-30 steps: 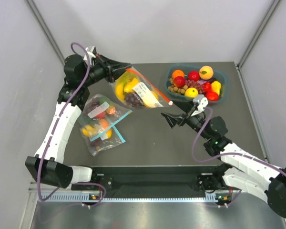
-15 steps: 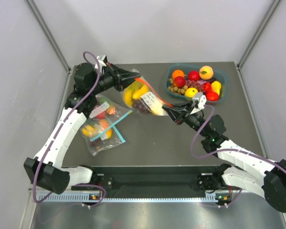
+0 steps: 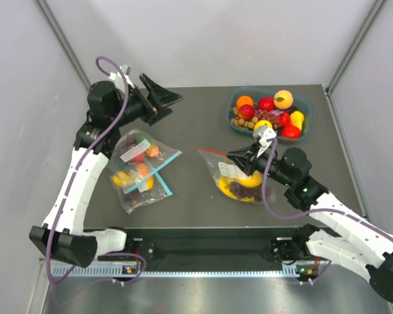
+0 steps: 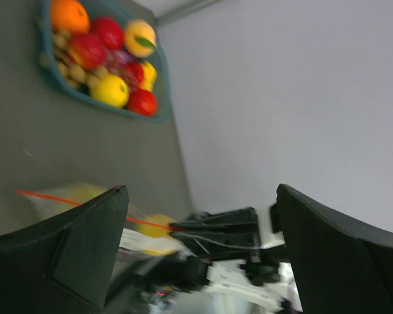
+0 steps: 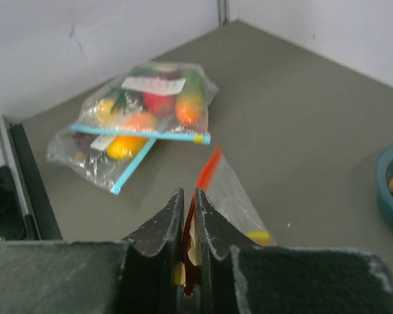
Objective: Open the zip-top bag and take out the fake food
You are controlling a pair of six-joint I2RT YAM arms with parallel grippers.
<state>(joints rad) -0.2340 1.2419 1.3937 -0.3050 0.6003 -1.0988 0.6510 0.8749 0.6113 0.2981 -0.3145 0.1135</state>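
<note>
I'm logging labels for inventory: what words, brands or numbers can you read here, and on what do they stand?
No text is readable in any view.
Zip-top bag, white label patch: too small to read.
Upper blue-strip bag, white label: blurred, unreadable.

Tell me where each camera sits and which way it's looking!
Top: above and behind the arms, looking down on the table; both arms show, left gripper open, right gripper pinching the bag.
Left wrist: on the left arm, looking across at the bowl and right arm; its own open fingers frame the view.
Right wrist: on the right arm, looking toward the blue-strip bags; its own fingers shut on the bag's red strip.
Shared: top and left wrist both show the bowl; all three show the bag.
</note>
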